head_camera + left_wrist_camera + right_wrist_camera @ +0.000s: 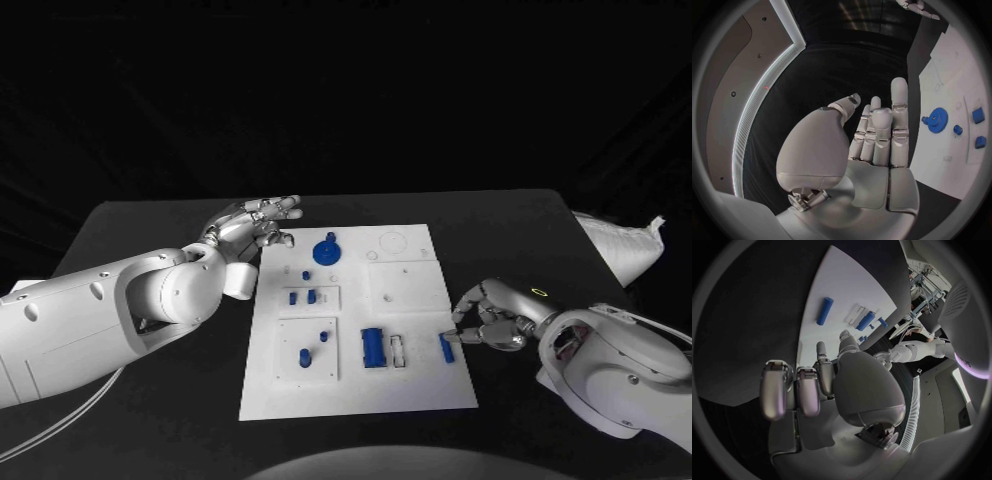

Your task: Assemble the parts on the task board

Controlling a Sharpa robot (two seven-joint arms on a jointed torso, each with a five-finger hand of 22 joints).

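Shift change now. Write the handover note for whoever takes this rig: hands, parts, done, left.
Left hand: open, fingers straight, holds nothing, at the task board far left corner.
Right hand: fingers curled at the board's right edge by a small blue bar; hold unclear.
Blue gear lies at the far end; other blue pieces sit in the left and middle pockets.
Done: cannot tell. Left: assembly.

A white task board (418, 385) lies flat on the table, carrying a blue gear (327, 249) near its far end, small blue pegs (306, 296) midway and a blue cylinder (372, 347) nearer.
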